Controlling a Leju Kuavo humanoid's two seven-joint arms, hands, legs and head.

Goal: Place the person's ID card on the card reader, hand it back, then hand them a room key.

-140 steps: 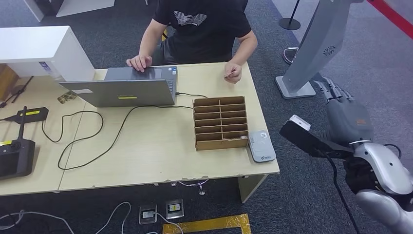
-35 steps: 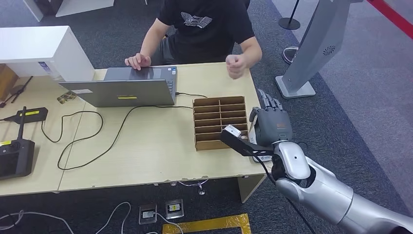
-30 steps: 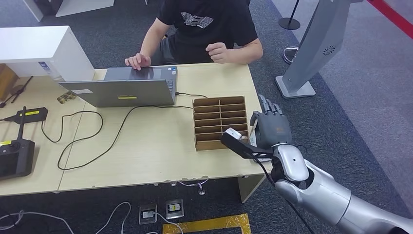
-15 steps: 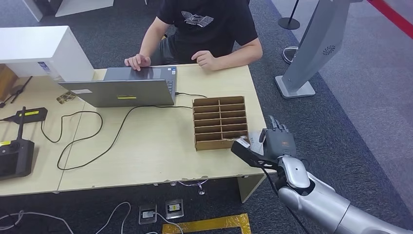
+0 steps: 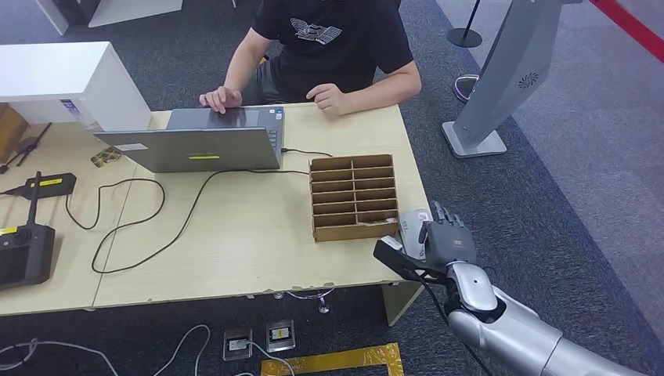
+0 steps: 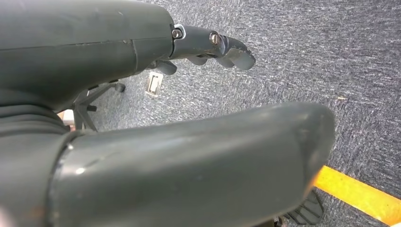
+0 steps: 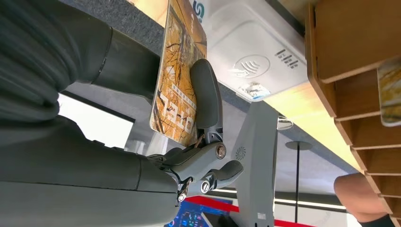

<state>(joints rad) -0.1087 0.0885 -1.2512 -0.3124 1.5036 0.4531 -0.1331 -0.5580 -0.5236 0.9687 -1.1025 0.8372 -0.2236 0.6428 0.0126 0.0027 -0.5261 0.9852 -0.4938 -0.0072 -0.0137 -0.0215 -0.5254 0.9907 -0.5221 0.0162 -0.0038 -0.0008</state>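
The ID card [image 7: 178, 80], a single one with an orange-brown printed face, sits pinched in our right hand [image 5: 444, 240], one finger [image 7: 204, 97] pressed flat against its face, the thumb side hidden behind it. In the right wrist view we see the card held on edge just beside the one white card reader [image 7: 257, 59], and we cannot tell whether the two touch. In the head view the reader [image 5: 413, 222] lies at the table's right edge, next to the single wooden slotted box [image 5: 352, 197], and our right hand hovers over the reader's near end at the table [image 5: 258, 243] corner.

We count one laptop [image 5: 200, 141], one person [image 5: 329, 39] seated behind the table with both hands up: one hand [image 5: 221, 97] on the laptop, the other hand [image 5: 330, 97] resting on the tabletop. One more card [image 7: 389, 90] shows in a slot of the box in the right wrist view.

Our left hand [image 6: 142, 118] hangs over grey carpet, fingers loosely apart and holding nothing.

Against the frame of about a second ago, our right hand has stayed in about the same place, at the table corner over the reader. The person's free hand, already on the table then, still rests there. The laptop, box and reader lie as they did.
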